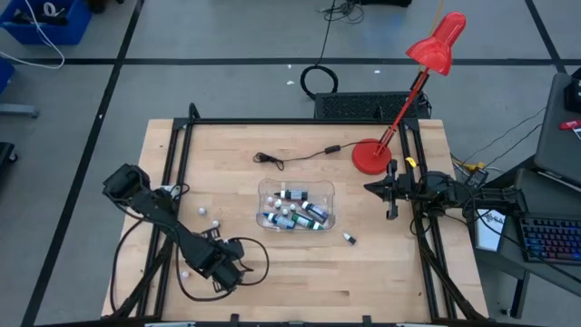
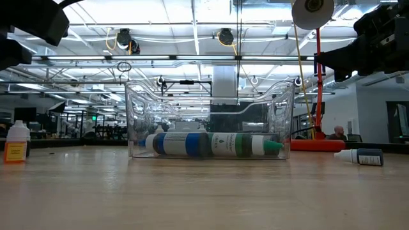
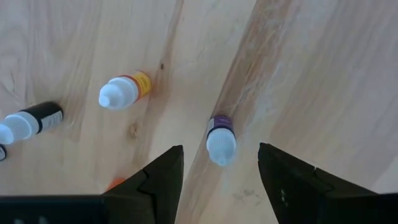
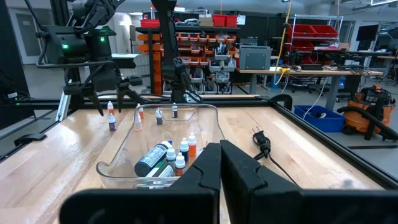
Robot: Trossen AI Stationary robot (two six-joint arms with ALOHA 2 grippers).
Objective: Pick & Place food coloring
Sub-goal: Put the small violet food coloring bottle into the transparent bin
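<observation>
On the pale wooden table (image 1: pixel 300 272) the left gripper (image 3: pixel 221 177) hangs low over the near-left part of the board, its two dark fingers (image 3: pixel 158 180) spread apart. Between them, seen from the wrist, stands a tiny purple-labelled bottle with a white cap (image 3: pixel 220 138); the fingers stand on either side of it and do not touch it. Near it on the wood are a small yellow-banded bottle with a white cap (image 3: pixel 123 91) and a small black bottle with a white cap (image 3: pixel 30 121).

Most of the food coloring lies in the clear plastic tub (image 1: pixel 296 207) at the middle of the table: a few larger dark, green and blue bottles (image 2: pixel 211 145) on their sides, with tiny white-capped ones standing among them. One more small dark bottle (image 1: pixel 349 238) lies on the board just to the right of the tub, and a few tiny ones are scattered near the left arm, though from above they are too small for me to tell their colours.

The right gripper (image 1: pixel 391 211) waits at the table's right edge, its fingers pressed together and empty. Beside it stands a red desk lamp (image 1: pixel 399 109), and a black power cord (image 1: pixel 295 158) trails across the far side.
</observation>
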